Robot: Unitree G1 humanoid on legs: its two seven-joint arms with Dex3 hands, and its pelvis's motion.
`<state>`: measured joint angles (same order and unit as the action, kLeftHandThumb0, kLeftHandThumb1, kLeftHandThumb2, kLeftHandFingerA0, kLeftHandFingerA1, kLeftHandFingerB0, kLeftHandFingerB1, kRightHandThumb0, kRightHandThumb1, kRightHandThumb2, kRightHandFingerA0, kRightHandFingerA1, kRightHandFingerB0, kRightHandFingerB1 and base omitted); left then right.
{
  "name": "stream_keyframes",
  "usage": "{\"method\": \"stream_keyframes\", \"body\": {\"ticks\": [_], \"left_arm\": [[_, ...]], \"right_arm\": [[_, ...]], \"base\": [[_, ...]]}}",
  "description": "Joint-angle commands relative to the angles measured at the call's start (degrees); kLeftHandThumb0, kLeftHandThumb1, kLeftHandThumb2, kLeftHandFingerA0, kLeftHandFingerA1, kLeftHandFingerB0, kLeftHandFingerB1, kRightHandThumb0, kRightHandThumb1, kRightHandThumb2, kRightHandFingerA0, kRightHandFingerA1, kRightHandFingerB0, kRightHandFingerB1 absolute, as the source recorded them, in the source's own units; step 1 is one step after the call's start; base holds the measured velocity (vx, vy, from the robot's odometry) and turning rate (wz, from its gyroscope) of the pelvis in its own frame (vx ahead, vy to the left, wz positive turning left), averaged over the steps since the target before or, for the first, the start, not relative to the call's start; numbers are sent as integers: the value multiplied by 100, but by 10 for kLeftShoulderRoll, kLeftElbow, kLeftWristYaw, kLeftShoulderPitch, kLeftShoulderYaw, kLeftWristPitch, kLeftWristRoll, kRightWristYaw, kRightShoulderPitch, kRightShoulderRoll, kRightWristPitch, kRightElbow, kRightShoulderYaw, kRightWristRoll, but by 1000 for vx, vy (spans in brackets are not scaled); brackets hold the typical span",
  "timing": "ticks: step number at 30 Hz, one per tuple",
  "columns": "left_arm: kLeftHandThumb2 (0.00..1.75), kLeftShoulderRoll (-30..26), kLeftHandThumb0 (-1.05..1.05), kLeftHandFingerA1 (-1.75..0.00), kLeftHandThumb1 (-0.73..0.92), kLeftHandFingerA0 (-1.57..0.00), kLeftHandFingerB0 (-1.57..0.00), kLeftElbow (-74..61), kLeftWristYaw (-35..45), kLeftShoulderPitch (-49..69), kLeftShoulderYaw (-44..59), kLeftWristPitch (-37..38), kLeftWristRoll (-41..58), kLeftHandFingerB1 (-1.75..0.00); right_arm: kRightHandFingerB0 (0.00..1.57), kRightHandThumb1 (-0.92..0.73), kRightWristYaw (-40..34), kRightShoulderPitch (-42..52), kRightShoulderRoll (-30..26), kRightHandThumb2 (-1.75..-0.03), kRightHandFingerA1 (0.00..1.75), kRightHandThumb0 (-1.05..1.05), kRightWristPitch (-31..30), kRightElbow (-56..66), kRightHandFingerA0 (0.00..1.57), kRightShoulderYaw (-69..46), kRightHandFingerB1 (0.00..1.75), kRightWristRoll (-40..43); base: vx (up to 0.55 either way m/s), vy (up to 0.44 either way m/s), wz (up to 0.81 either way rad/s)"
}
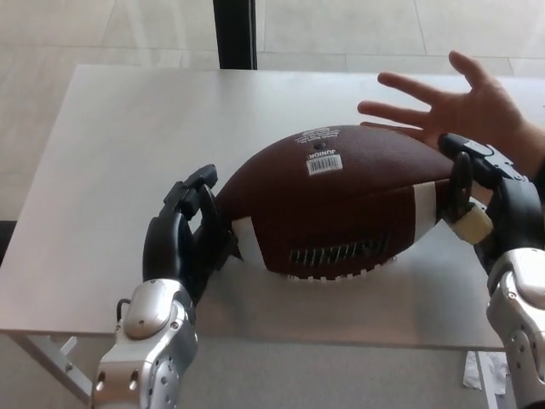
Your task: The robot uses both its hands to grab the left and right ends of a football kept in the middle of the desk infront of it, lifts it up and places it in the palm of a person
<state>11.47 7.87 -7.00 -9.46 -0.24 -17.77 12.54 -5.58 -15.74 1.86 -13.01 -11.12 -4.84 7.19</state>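
Observation:
A brown football (332,200) with white stripes and a barcode label lies on the white desk (111,153), tilted with its right end raised. My left hand (183,234) presses against its left tip, fingers curled around it. My right hand (481,200) clasps the ball's right end, fingers over the top. Behind the ball at the right, a person's open palm (464,115) is held flat over the desk with fingers spread.
A dark post (234,34) stands behind the desk's far edge. Tiled floor shows beyond. The desk's near edge runs just under my wrists.

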Motion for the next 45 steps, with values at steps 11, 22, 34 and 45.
{"method": "stream_keyframes", "body": {"ticks": [11,22,34,45], "left_arm": [[90,43,-76,-54,92,-27,-15,62,-39,-9,-2,-3,-6,-36],[89,68,-66,-57,92,-34,-18,96,-78,-24,-15,-4,-13,-36],[77,66,-43,-113,92,-40,-27,181,-94,-56,-151,-80,-121,-44],[90,81,-56,-58,92,-18,-7,198,-17,-48,-166,-20,-83,-35]], "right_arm": [[45,-68,69,-18,-32,-110,71,-84,10,2,64,118,53,-52],[47,-68,48,3,26,-89,69,-95,13,-12,62,122,48,-30],[53,-83,25,14,94,-66,67,-92,33,-19,72,146,41,-22],[56,-86,34,-1,91,-66,75,-88,-3,-41,72,173,51,-32]], "base": [[0,0,0],[0,0,0],[0,0,0],[0,0,0]]}}
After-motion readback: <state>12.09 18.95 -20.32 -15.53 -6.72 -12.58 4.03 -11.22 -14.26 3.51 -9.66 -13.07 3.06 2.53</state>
